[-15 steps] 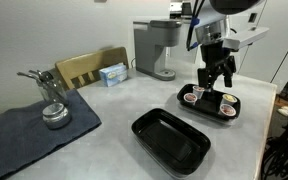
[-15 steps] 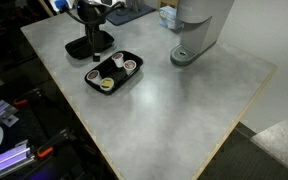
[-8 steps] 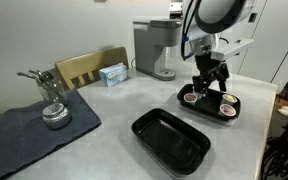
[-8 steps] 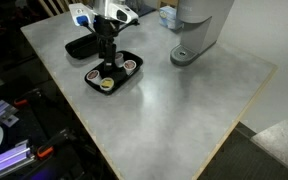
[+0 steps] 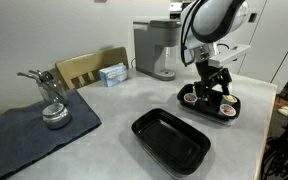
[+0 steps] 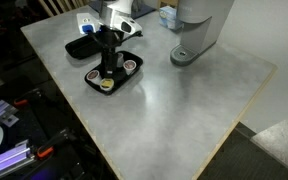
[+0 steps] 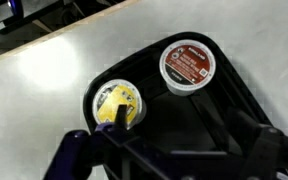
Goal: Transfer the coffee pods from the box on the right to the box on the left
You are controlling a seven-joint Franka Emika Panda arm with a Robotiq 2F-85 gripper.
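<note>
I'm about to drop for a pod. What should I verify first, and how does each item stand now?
1. Gripper open: ok, jaws apart.
2. Jaws free of load: ok, nothing between them.
3. Pods upright in the source tray: ok for the yellowish pod and the brown-red pod, foil tops up.
4. Jaws centred on one pod: not yet; the yellowish pod is by one finger, the brown-red pod further ahead.
5. Destination tray ready: ok, open side up, no pods in it.
</note>
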